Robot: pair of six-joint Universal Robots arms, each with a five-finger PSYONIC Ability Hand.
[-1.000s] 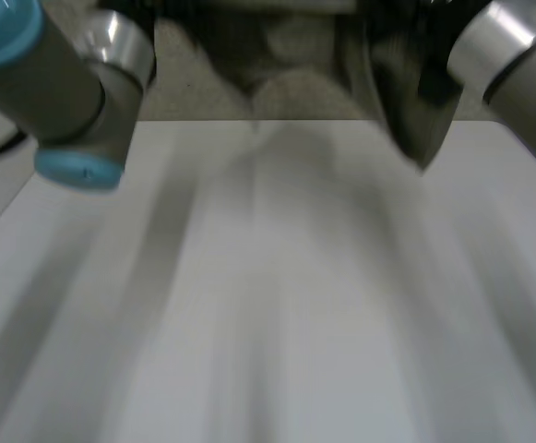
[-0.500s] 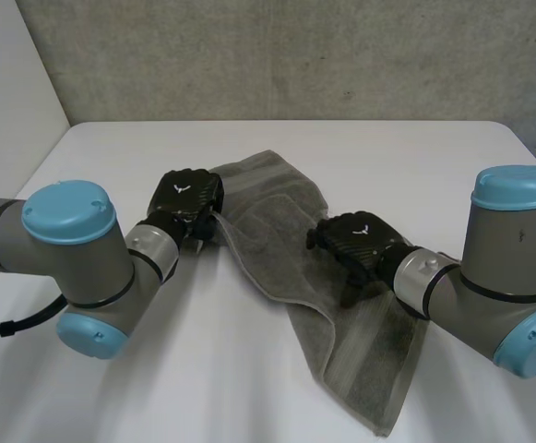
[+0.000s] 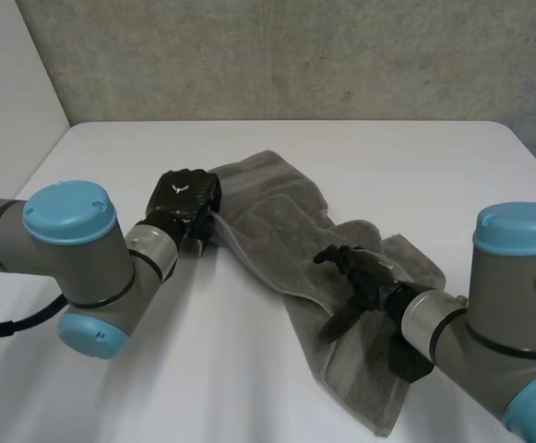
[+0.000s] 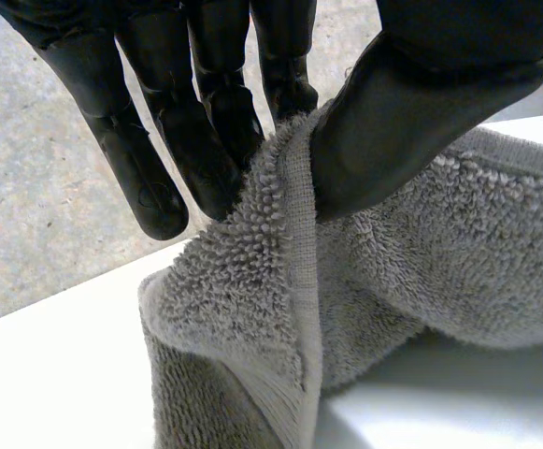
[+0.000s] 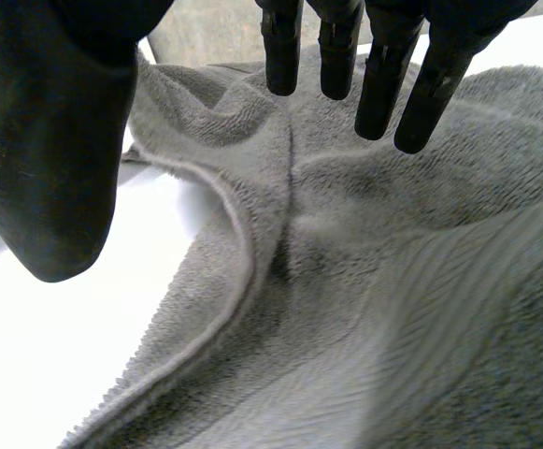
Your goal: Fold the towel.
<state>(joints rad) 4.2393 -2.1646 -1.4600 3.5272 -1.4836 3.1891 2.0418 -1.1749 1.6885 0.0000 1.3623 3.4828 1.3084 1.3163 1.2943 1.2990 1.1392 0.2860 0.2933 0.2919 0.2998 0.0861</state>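
**Fig.** Start of the fold, head view, read from the lower edge upward.

Lower right: my right arm (image 3: 517, 305) ends in the right hand (image 3: 367, 280). Its fingers are straight and spread wide from the thumb. It is poised over the towel's middle and grasps nothing.

The grey towel (image 3: 277, 226) lies rumpled on the white table (image 3: 415, 166), running from the frame's centre down to the lower right.

Left of centre, further off: the left hand (image 3: 186, 198) pinches the towel's hemmed edge between thumb and fingers, near the cloth's far end.

I judge the cloth not yet spread, so no fold is made. The next move calls for the right hand to close on a free edge opposite, so that both hands can draw the towel flat.
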